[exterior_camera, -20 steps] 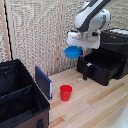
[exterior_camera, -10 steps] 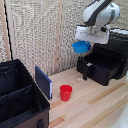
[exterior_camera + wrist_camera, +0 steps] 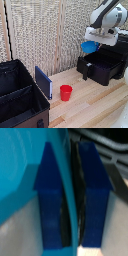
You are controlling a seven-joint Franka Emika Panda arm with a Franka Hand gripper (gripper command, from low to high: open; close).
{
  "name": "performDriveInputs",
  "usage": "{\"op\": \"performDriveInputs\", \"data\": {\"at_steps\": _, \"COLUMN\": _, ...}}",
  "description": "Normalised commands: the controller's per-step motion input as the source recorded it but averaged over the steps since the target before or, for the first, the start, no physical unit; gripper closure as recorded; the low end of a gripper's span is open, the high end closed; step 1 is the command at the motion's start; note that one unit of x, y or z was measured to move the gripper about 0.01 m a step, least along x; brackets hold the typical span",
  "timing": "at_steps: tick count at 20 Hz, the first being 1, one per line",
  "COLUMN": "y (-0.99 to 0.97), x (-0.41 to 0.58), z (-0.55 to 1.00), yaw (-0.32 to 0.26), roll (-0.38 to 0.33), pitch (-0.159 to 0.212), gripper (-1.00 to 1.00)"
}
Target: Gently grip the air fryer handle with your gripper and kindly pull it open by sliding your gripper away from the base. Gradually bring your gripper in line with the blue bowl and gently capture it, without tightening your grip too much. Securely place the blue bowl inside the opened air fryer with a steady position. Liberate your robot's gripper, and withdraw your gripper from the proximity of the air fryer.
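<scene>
The blue bowl (image 3: 90,46) hangs in the air, tilted, just above the far left corner of the open drawer of the black air fryer (image 3: 102,67). My gripper (image 3: 94,42) is shut on the bowl's rim. In the wrist view the blue fingertips (image 3: 50,203) pinch the thin bowl wall (image 3: 20,173) between them. The air fryer handle (image 3: 85,72) is a short black bar on the drawer's front, facing the exterior view's left. The drawer stands pulled out and its cavity looks dark.
A red cup (image 3: 66,92) stands on the wooden table (image 3: 95,107). A large black fabric case (image 3: 20,97) beside a blue panel (image 3: 43,82) fills the exterior view's left. A slatted blind forms the back wall.
The arm has carried the blue bowl toward the exterior view's right and slightly up, from in front of the blind to over the open drawer's corner.
</scene>
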Motion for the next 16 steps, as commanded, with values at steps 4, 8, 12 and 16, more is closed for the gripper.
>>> {"op": "performDriveInputs", "data": {"at_steps": 4, "y": -0.55, "x": 0.076, "z": -0.30, "yaw": -0.211, "roll": 0.025, "pitch": -0.002, "gripper": 1.00}}
{"op": "performDriveInputs", "data": {"at_steps": 8, "y": -0.26, "x": 0.189, "z": -0.43, "yaw": -0.182, "roll": 0.000, "pitch": -0.004, "gripper": 1.00}}
{"op": "performDriveInputs", "data": {"at_steps": 12, "y": -0.20, "x": 0.163, "z": -0.26, "yaw": -0.129, "roll": 0.007, "pitch": -0.001, "gripper": 1.00}}
{"op": "performDriveInputs", "data": {"at_steps": 16, "y": -0.10, "x": 0.079, "z": -0.24, "yaw": -0.089, "roll": -0.002, "pitch": 0.004, "gripper": 1.00}}
